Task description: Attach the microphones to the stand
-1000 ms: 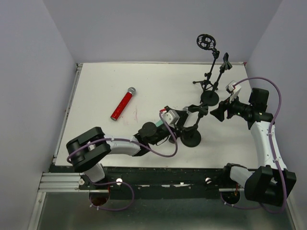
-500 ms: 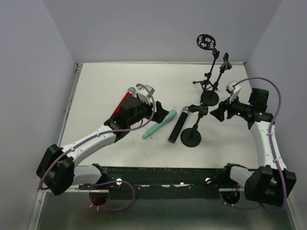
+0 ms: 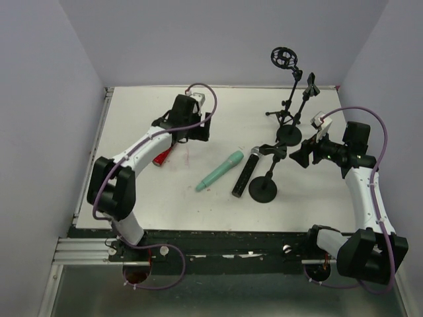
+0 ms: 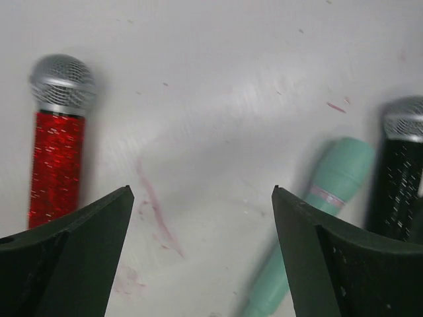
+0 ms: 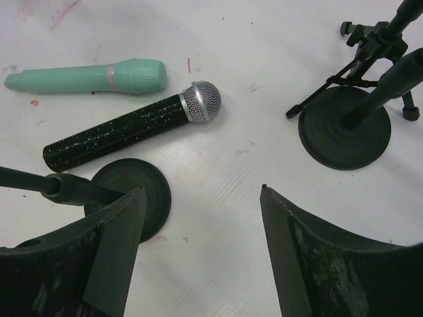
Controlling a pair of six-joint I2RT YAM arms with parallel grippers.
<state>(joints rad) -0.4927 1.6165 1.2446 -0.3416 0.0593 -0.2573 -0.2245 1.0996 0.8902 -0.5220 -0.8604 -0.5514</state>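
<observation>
Two claws gaped wide over the tabletop: the left claw hung nearest the red microphone, lying toward the left edge, lengthwise alongside its left finger, head pointing away; the right claw hovered by the stands.

Red microphone, mint-green microphone, speckled black microphone.

Your left arm bends sharply at the elbow and extends forward and to the right over the table, with the left gripper pointing down and its jaws spread wide. Your right arm rises along the right side, and the right gripper angles left and downward, jaws also wide apart.
</observation>
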